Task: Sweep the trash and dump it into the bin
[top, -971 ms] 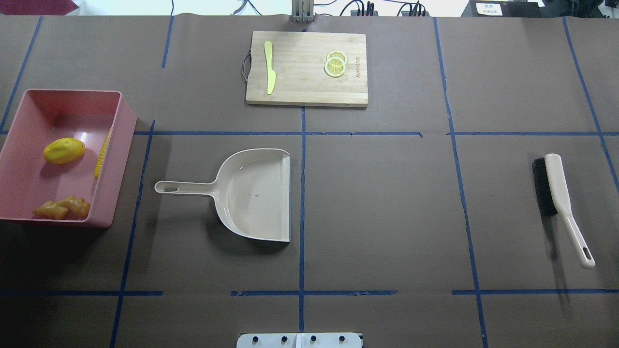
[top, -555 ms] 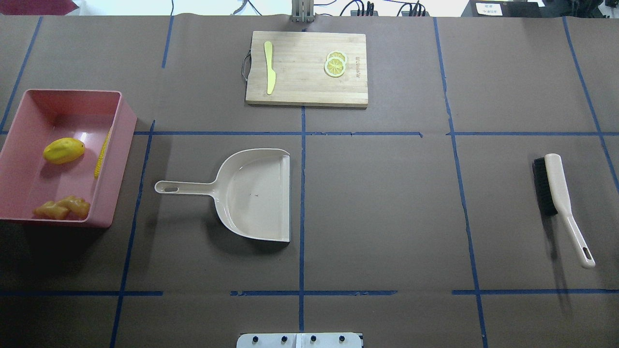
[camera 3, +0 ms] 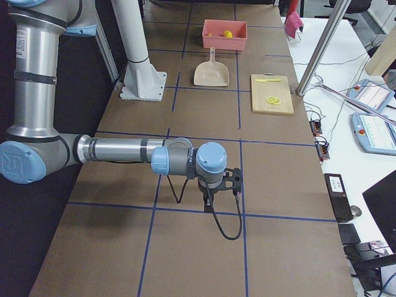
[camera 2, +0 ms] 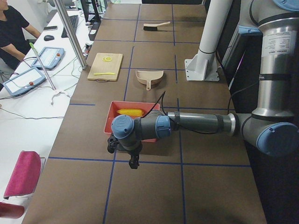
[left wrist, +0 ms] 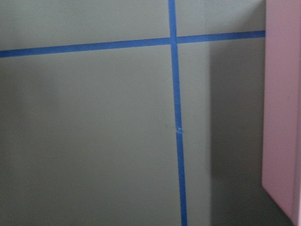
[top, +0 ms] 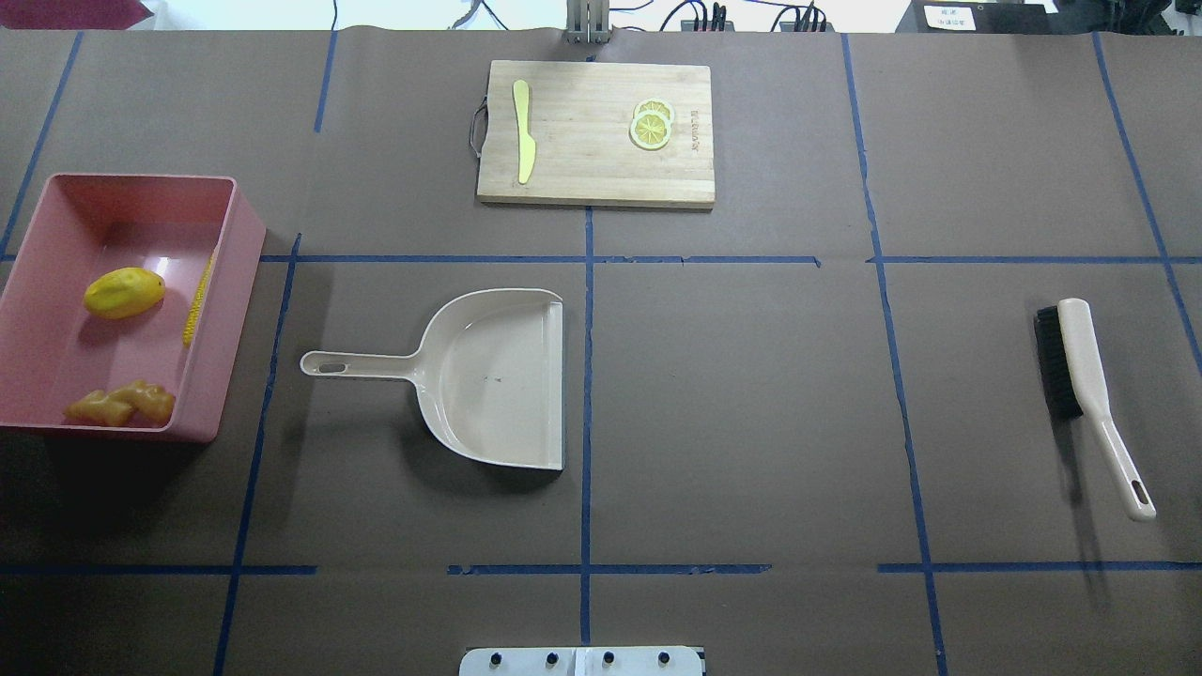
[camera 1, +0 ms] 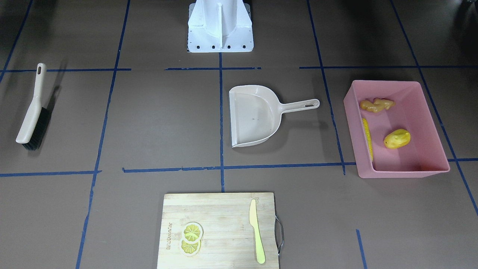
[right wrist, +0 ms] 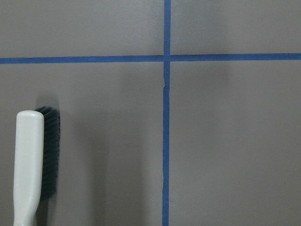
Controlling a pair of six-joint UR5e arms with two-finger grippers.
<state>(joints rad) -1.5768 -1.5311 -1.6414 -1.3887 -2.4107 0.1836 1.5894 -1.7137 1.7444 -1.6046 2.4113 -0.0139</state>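
The pink bin stands at the table's left end and holds all three pieces of trash: the corn cob along its wall, the potato-like lump and the ginger root. The front-facing view shows the same bin, corn, lump and ginger. The left gripper hangs over the table beside the bin, empty and seen only from the side, so I cannot tell whether it is open or closed. The right gripper hangs near the table's other end, also only in a side view. The left wrist view shows the bin's wall.
An empty beige dustpan lies mid-table, handle toward the bin. A brush lies at the right end and shows in the right wrist view. A cutting board with a knife and lemon slices sits at the far edge.
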